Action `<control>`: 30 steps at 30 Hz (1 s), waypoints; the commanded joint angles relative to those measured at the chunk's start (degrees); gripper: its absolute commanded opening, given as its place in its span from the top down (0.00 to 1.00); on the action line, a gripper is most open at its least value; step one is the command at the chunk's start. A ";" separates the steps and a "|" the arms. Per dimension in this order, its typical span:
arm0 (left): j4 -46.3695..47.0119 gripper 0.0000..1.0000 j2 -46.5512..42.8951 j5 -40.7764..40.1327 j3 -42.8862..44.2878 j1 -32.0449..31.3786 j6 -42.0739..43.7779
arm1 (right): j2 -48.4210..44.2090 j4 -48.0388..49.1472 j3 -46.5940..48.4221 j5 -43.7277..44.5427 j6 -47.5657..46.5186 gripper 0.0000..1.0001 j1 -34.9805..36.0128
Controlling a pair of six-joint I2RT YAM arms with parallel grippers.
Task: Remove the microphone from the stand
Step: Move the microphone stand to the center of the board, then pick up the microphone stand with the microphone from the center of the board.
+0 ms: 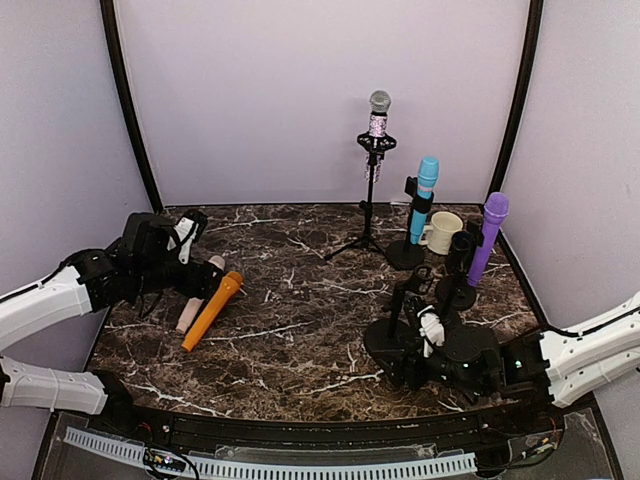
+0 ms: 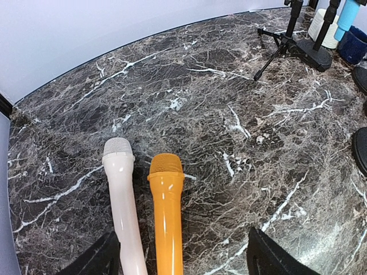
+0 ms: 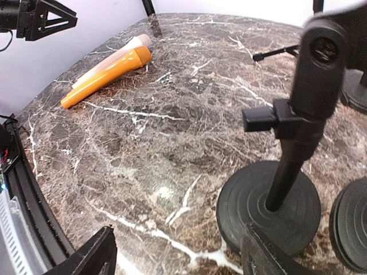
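Three microphones stand in stands at the back right: a silver-headed glitter one [image 1: 378, 120] on a tripod, a blue one [image 1: 425, 195] and a purple one [image 1: 488, 235] on round bases. An empty clip stand [image 1: 402, 305] is nearest my right gripper [image 1: 405, 355], which is open and empty beside the stand's round base [image 3: 268, 206]. An orange microphone [image 1: 212, 310] and a white one [image 1: 198, 292] lie flat at the left. My left gripper [image 1: 195, 270] is open and empty just above them; in the left wrist view the orange microphone [image 2: 167, 217] and the white one [image 2: 125, 212] lie between the fingers.
A cream mug [image 1: 441, 232] and a dark cup [image 1: 462, 245] sit between the blue and purple stands. The tripod's legs [image 2: 281, 43] spread over the back middle of the marble table [image 1: 300, 340]. Another round base [image 3: 351, 229] is close to the right of the empty stand.
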 commanded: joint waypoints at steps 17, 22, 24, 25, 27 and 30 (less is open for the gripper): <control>0.23 0.21 -5.65 2.69 -0.61 0.31 -0.46 | -8.83 -44.69 33.83 12.96 3.45 0.13 -1.90; 0.18 0.21 -5.57 3.28 -0.57 0.31 -0.54 | -2.47 -51.24 43.54 18.99 -0.13 0.14 -12.29; 0.08 0.21 -5.57 3.36 -0.53 0.31 -0.58 | -0.79 -52.37 45.87 20.47 -1.51 0.13 -16.26; -0.08 0.20 -5.57 3.34 -0.49 0.31 -0.56 | -0.23 -52.97 46.77 20.50 -1.56 0.12 -18.30; -0.33 0.20 -5.62 3.09 -0.32 0.31 -0.59 | -0.07 -53.22 47.56 20.04 -1.84 0.12 -22.72; -0.39 0.20 -5.85 3.30 -0.37 0.31 -0.63 | -1.28 -52.46 47.15 19.21 -2.57 0.11 -26.75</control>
